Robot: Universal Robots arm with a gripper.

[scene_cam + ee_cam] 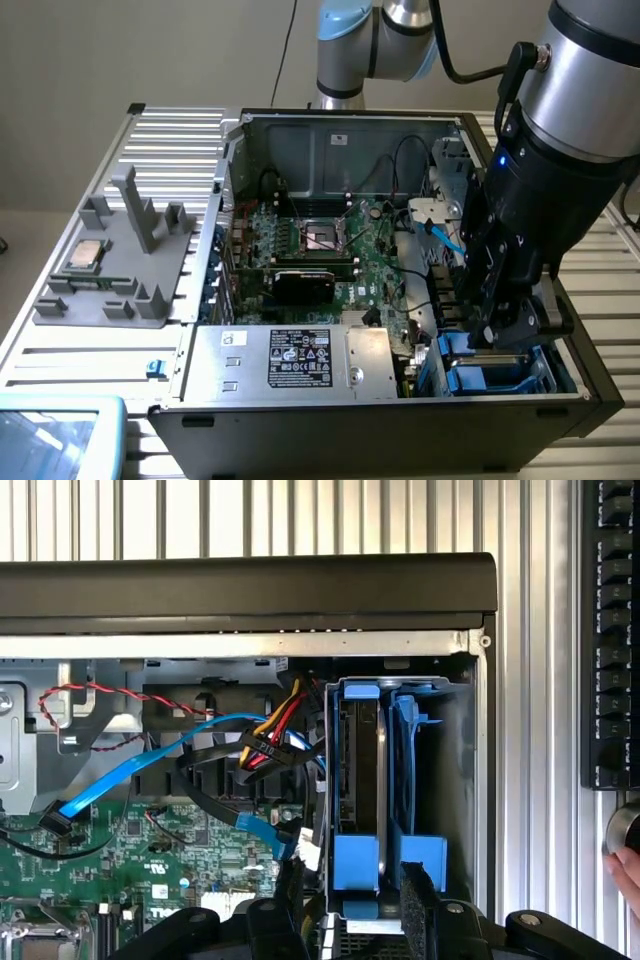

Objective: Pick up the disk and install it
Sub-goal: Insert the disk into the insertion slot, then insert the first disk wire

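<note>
Reaching down into the open computer case (330, 150) at its near corner on the exterior view's right, the gripper (503, 338) sits right at the drive bay (456, 780). The disk (362, 770) stands on edge inside that bay, with blue rails along its sides and blue tabs toward the gripper. Whether the jaws grip it or merely flank it, I cannot tell. The green motherboard (330, 250) lies to the exterior view's left of the bay. Outside the case, farther left, a grey tray (100, 310) carries a small silver chip (85, 258).
</note>
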